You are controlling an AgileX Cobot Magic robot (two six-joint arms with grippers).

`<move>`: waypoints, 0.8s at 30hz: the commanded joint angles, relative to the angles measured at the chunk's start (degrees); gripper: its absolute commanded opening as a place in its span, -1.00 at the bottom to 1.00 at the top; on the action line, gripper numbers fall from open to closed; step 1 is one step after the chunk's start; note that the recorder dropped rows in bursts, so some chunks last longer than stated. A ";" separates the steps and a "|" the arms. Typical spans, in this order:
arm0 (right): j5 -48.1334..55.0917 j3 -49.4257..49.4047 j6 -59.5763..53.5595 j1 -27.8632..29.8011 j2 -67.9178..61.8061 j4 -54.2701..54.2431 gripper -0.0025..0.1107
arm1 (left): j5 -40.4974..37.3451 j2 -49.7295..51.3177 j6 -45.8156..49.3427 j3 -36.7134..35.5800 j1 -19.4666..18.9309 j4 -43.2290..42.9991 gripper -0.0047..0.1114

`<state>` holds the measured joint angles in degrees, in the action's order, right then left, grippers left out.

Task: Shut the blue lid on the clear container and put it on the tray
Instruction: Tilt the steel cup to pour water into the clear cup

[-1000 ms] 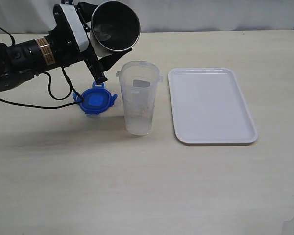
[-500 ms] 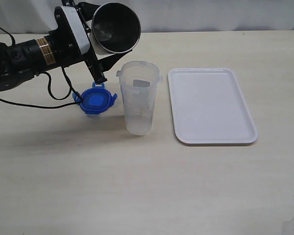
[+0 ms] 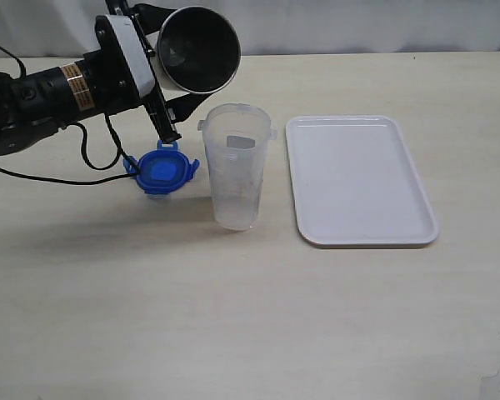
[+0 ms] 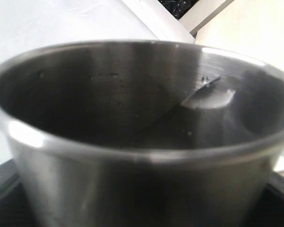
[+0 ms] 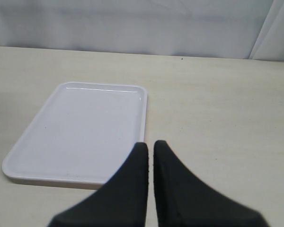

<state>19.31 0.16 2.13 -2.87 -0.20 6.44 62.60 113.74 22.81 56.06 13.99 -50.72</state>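
The clear container (image 3: pixel 237 167) stands upright and uncovered in the middle of the table. The blue lid (image 3: pixel 161 171) lies flat on the table just to its left. The white tray (image 3: pixel 358 179) lies to its right, with nothing on it, and also shows in the right wrist view (image 5: pixel 80 130). My left gripper (image 3: pixel 183 54) is shut on a shiny steel cup (image 3: pixel 197 48), held on its side above and to the left of the container. The cup (image 4: pixel 132 118) fills the left wrist view. My right gripper (image 5: pixel 150 146) is shut on nothing, held up well away from the tray.
A black cable (image 3: pixel 92 162) from the left arm loops over the table beside the lid. The table's far edge meets a white backdrop (image 3: pixel 358 25).
The left arm with the steel cup has hardly moved. The lid, container and tray have not moved.
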 commanded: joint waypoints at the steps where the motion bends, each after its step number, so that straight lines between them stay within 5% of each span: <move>1: 0.09 -0.16 0.05 0.18 0.20 -0.19 -0.88 | 3.79 -1.08 1.52 0.75 0.06 2.02 -0.92; 24: 0.09 -0.16 0.05 0.18 0.20 -0.19 -0.88 | 3.65 -1.08 4.60 0.75 0.06 2.02 -0.92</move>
<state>19.31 0.16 2.13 -2.87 -0.20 6.44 62.60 113.74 26.34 56.06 13.99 -50.72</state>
